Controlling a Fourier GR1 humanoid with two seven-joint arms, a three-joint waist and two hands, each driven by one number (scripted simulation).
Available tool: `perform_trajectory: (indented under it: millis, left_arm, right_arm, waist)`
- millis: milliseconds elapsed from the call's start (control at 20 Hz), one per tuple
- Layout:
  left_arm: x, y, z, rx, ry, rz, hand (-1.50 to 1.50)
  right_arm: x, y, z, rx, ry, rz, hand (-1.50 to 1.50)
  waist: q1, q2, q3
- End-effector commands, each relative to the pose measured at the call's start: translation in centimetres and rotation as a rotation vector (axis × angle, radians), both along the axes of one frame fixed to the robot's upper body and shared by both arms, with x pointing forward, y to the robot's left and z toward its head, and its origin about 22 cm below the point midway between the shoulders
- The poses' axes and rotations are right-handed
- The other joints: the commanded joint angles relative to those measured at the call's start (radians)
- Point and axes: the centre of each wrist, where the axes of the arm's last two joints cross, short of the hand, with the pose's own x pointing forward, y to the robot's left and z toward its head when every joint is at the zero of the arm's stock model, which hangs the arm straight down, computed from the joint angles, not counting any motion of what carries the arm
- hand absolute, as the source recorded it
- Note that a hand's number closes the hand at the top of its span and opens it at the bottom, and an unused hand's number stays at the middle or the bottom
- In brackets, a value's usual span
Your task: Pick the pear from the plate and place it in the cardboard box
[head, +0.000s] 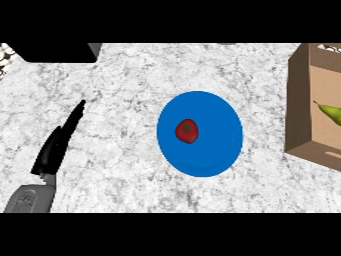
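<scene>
Left hand [55,147]: located at the lower left of the head view, on a grey forearm [29,200] that enters from the lower edge. The fingers are straight and held close together, pointing up and slightly to the right over the counter [129,75]. Nothing sits between the fingers and the thumb, and the hand holds nothing. Whether the fingertips touch the counter surface cannot be determined. The hand is well apart from the plate and from the box.

Pear [340,116]: green, lying on its side on the floor of the cardboard box [298,110], stem end pointing up and to the left. The box stands open at the right edge of the view, and part of it is cut off by that edge.

Plate [210,150]: blue, at the centre of the counter, between the hand and the box and near the box's left wall. A small red fruit [187,131] rests on it, slightly left of its middle.

A black object [55,51] sits at the upper left edge of the counter.
</scene>
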Motion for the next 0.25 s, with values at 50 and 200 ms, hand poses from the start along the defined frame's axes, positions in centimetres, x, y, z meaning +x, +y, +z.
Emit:
perform_trajectory:
  millis: [50,200]
  left_arm:
    - [1.4,0.4,0.7,0.008,-0.008,0.007,0.0]
    - [-1.0,0.4,-0.4,0.014,-0.03,-0.023,0.0]
  right_arm:
    - [-1.9,-0.9,-0.9,-0.041,0.011,0.003,-1.5]
    - [-2.4,-1.6,0.0,-0.036,0.045,0.011,-1.5]
  waist:
    - [0.002,0.002,0.0]
    - [0.012,0.002,0.001]
